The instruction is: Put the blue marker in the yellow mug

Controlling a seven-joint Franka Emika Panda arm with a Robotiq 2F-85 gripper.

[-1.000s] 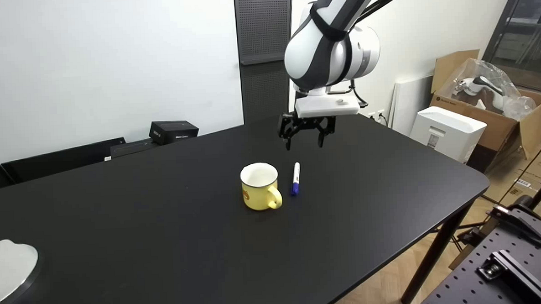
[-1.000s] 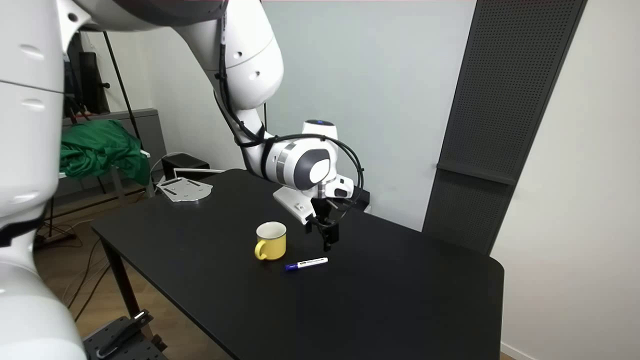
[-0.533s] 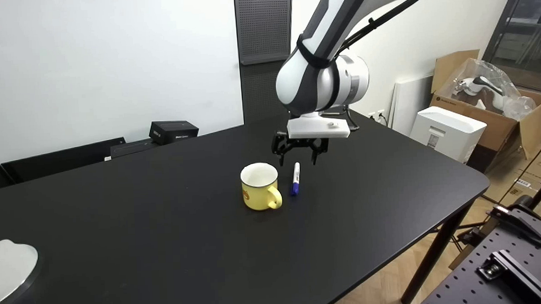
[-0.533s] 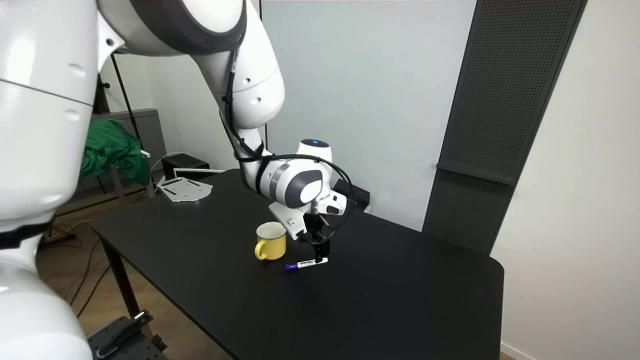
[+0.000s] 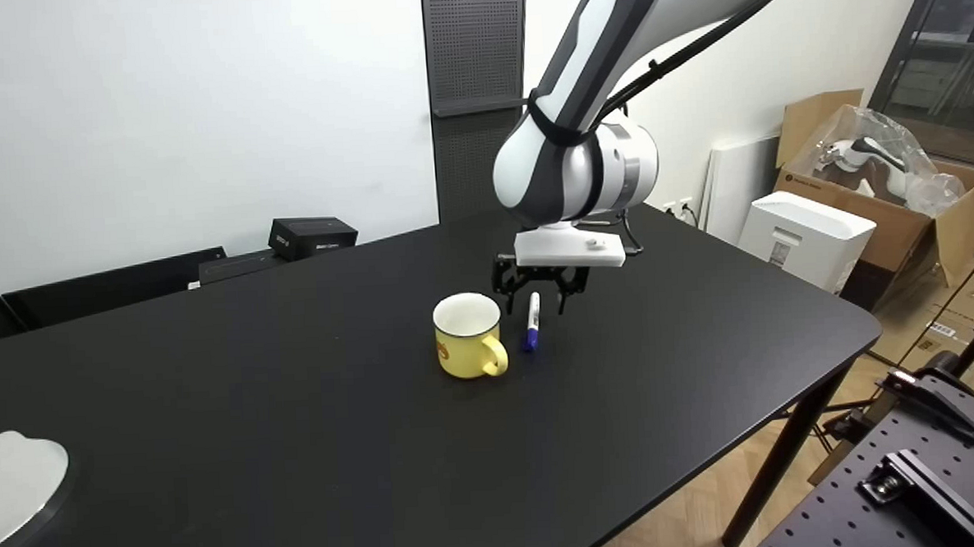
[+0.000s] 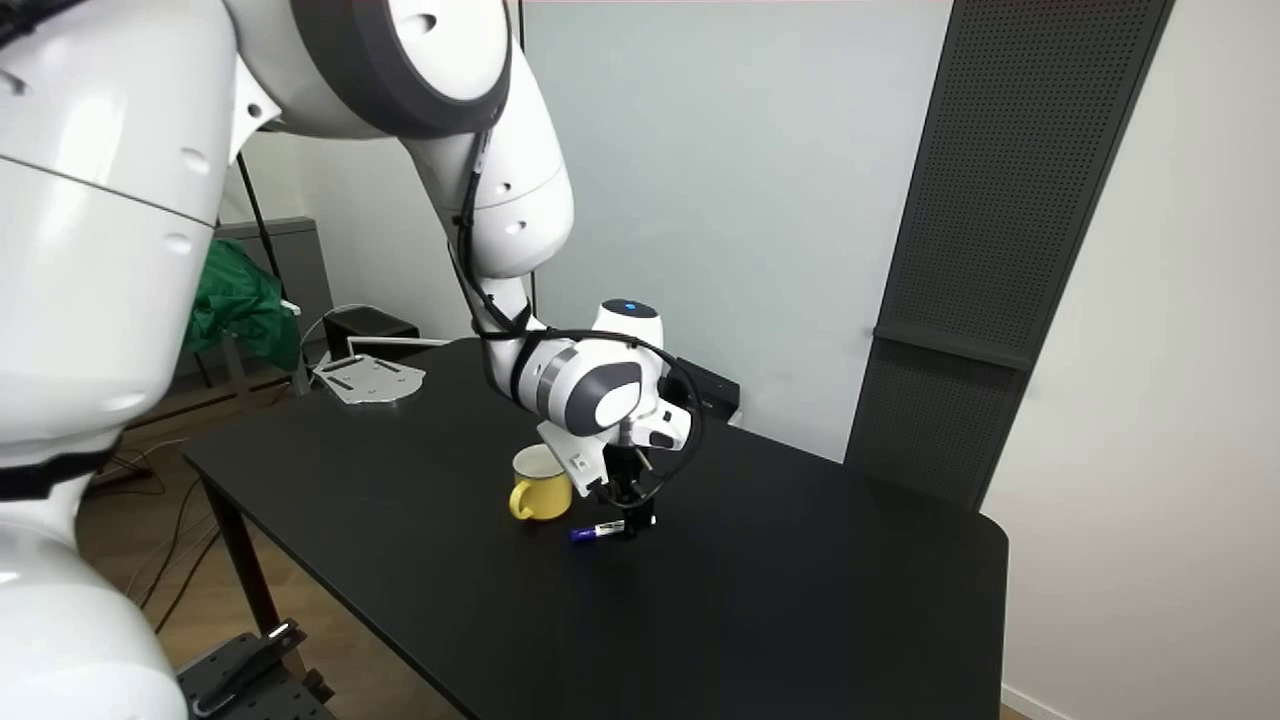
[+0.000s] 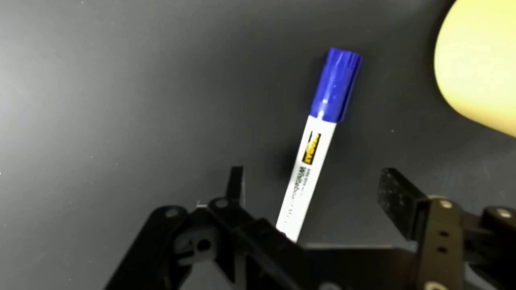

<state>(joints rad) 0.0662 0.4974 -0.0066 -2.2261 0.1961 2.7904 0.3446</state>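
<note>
The blue marker [image 5: 532, 329] lies flat on the black table, blue cap and white barrel, in both exterior views [image 6: 596, 531] and in the wrist view [image 7: 322, 108]. The yellow mug [image 5: 464, 355] stands upright beside it, white inside, handle on its side; it also shows in an exterior view [image 6: 545, 498] and partly at the wrist view's upper right [image 7: 479, 60]. My gripper [image 5: 535, 307] is open, low over the marker's white end. In the wrist view the fingers [image 7: 313, 175] are apart on either side of the white barrel, not touching it. The barrel's far end is hidden behind the gripper.
The black table [image 5: 297, 446] runs under everything. A metal plate [image 5: 11, 483] lies on it, also in an exterior view [image 6: 368, 378]. A black box [image 5: 313, 236] is at the back edge by the wall. A white bin [image 5: 806, 239] and cardboard box [image 5: 879, 215] stand beyond the table.
My gripper has come down toward the table, and its fingers now flank the marker's white end. It has begun to close. The marker and mug have not moved.
</note>
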